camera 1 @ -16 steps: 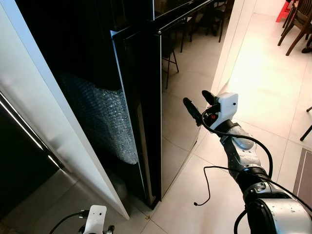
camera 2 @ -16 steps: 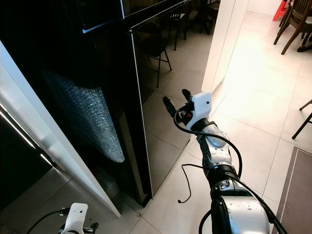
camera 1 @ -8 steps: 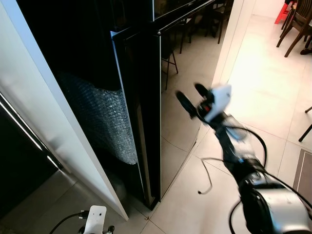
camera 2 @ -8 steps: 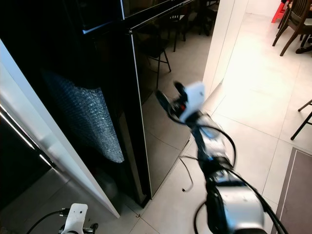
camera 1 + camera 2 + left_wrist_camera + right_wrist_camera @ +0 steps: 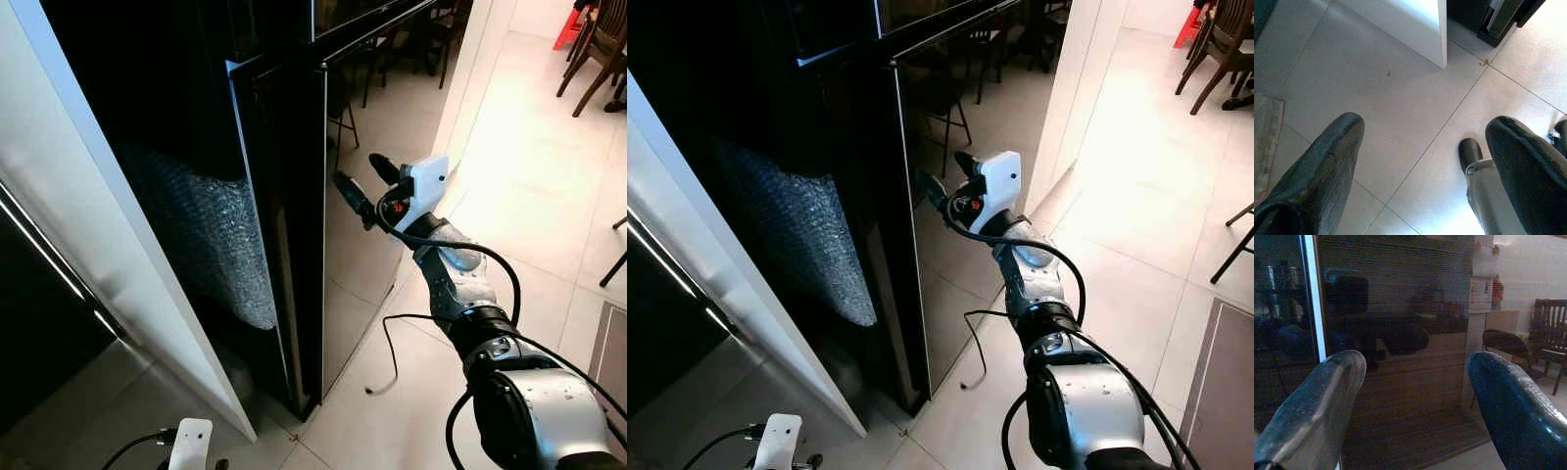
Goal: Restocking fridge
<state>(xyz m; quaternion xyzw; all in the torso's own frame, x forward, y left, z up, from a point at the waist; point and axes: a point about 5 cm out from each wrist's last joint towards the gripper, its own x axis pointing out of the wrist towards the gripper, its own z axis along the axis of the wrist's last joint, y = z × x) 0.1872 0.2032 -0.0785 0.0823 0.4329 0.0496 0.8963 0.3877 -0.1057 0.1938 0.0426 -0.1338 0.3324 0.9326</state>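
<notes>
- Fridge (image 5: 294,196) stands at our left: tall, glossy black. Its lower door (image 5: 348,225) is shut or nearly so, and we can't tell what is inside.
- Bubble wrap (image 5: 211,235) covers part of the fridge's dark side panel, between the door edge and a white cabinet panel (image 5: 118,255) further left.
- Right arm is stretched forward and up. The right gripper (image 5: 362,186) sits right at the glossy door front, near the door's left edge; we can't tell whether it touches.
- Right gripper fingers (image 5: 1317,401) are spread apart with nothing between them. The right wrist view looks straight at the door glass.
- The door surface is mirror-like, reflecting a chair and the room behind us.
- Left arm hangs low by the floor tiles (image 5: 1400,122). The left gripper (image 5: 1425,161) is spread wide and empty, pointing down at the floor by the white panel's bottom corner.
- Wooden chairs (image 5: 598,49) stand far right, well apart from the fridge.
</notes>
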